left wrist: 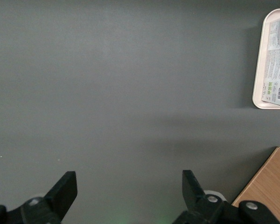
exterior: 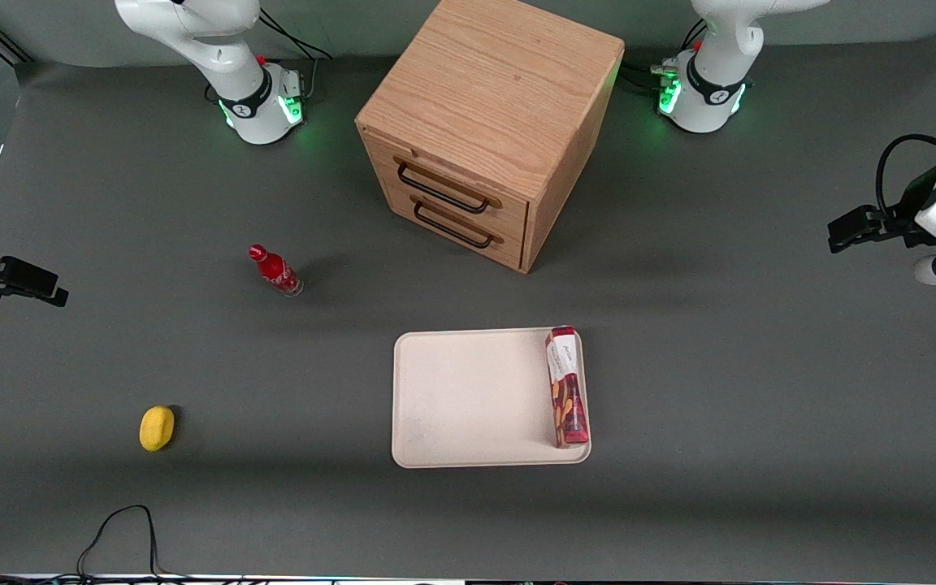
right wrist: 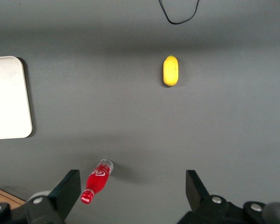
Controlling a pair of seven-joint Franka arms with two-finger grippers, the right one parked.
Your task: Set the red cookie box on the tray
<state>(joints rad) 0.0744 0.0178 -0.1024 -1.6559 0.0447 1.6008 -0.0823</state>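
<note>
Nearest the front camera, we see a black cable (exterior: 123, 528) by the tabletop's (exterior: 720, 455) front edge. Our gripper (left wrist: 129, 189) hovers high at the working arm's end of the tabletop, its fingers (left wrist: 65, 186) spread wide and holding nothing. From it, the tray (exterior: 468, 398) lies well apart, toward the table's middle. On the tray, the red cookie box (exterior: 567, 387) stands on its long narrow side along the short edge closest to our working arm, its long axis parallel to that rim. We judge the placement complete. Our wrist view cuts off part of the box. Farther out stand a wooden drawer cabinet (exterior: 484, 122), a small red bottle (exterior: 275, 270) and a yellow lemon (exterior: 157, 428).
</note>
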